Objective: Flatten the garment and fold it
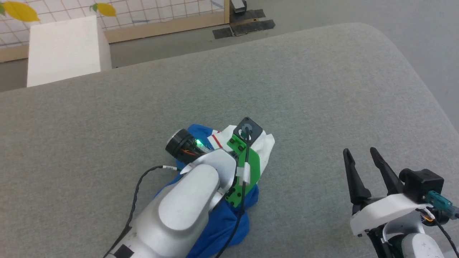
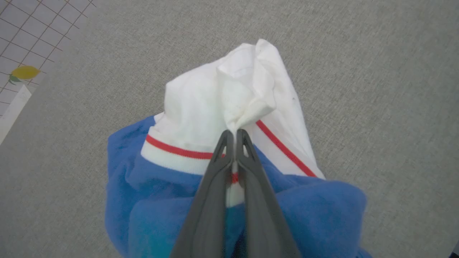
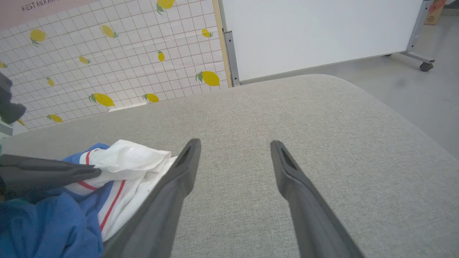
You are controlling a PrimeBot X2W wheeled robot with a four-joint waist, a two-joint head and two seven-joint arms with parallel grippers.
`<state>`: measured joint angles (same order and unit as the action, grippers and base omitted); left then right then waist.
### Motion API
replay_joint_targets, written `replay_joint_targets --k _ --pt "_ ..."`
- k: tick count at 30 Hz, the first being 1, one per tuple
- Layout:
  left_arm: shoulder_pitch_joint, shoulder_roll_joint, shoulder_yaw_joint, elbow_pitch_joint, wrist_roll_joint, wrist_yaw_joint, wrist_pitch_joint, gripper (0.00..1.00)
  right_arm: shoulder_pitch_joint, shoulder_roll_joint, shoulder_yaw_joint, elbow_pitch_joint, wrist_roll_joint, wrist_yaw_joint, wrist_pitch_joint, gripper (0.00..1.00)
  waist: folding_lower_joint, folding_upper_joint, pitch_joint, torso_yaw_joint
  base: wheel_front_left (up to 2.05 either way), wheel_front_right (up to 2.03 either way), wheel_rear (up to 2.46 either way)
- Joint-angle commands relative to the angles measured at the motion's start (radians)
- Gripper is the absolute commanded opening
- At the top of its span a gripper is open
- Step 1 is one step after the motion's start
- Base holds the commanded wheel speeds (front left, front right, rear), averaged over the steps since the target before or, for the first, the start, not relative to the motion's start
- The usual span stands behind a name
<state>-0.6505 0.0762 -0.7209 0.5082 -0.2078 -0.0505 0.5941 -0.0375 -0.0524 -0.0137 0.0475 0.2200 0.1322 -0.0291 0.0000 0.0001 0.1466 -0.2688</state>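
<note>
The garment (image 1: 222, 222) lies crumpled on the grey padded surface, bright blue with a white sleeve edged by thin red stripes. In the left wrist view my left gripper (image 2: 235, 133) is shut on a pinch of the white sleeve (image 2: 215, 100), and the fabric bunches up at its fingertips. In the head view the left arm lies over the garment and hides most of it. My right gripper (image 1: 358, 152) stands open to the right of the garment, apart from it, with nothing between its fingers. The right wrist view has the garment (image 3: 122, 161) at its lower left, beside the open right gripper (image 3: 235, 143).
The grey surface (image 1: 304, 89) spreads wide around the garment and rounds off at its far right edge. Beyond it are a white box (image 1: 64, 50), a lemon-patterned tiled wall (image 3: 107, 53) and a white panel on wheels (image 3: 315, 32).
</note>
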Motion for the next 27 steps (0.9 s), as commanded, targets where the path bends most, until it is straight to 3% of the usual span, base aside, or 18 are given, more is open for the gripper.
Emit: replay_joint_targets --k 1,9,19,22,26,27 --pt "-0.021 0.011 0.013 -0.011 -0.004 0.010 -0.029 0.00 0.001 0.002 0.004 -0.006 0.008 -0.002 0.004 1.00 0.0000 -0.0001 -0.014 0.020 0.00 0.00 0.00" --pt "0.050 0.028 0.239 -0.160 -0.135 0.147 -0.288 0.00 0.016 0.002 -0.012 -0.029 0.006 -0.002 0.016 1.00 0.0000 -0.0001 -0.049 0.103 0.00 0.00 0.00" --pt "0.454 0.145 0.576 -0.397 -0.287 0.348 -0.457 0.00 0.032 0.002 -0.024 -0.051 0.019 -0.002 0.031 1.00 0.0000 -0.0001 -0.061 0.219 0.00 0.00 0.00" --pt "0.579 0.148 0.619 -0.416 -0.322 0.369 -0.463 0.00 0.037 0.002 -0.029 -0.054 0.017 -0.002 0.041 1.00 0.0000 -0.0001 -0.055 0.251 0.00 0.00 0.00" --pt "0.690 0.128 0.622 -0.397 -0.356 0.364 -0.465 0.00 0.036 0.002 -0.036 -0.055 0.012 -0.002 0.058 1.00 0.0000 -0.0001 -0.050 0.286 0.00 0.00 0.00" --pt "0.707 0.120 0.617 -0.386 -0.364 0.357 -0.466 0.08 0.036 0.002 -0.037 -0.053 0.010 -0.002 0.065 1.00 0.0000 -0.0001 -0.050 0.293 0.00 0.00 0.00"
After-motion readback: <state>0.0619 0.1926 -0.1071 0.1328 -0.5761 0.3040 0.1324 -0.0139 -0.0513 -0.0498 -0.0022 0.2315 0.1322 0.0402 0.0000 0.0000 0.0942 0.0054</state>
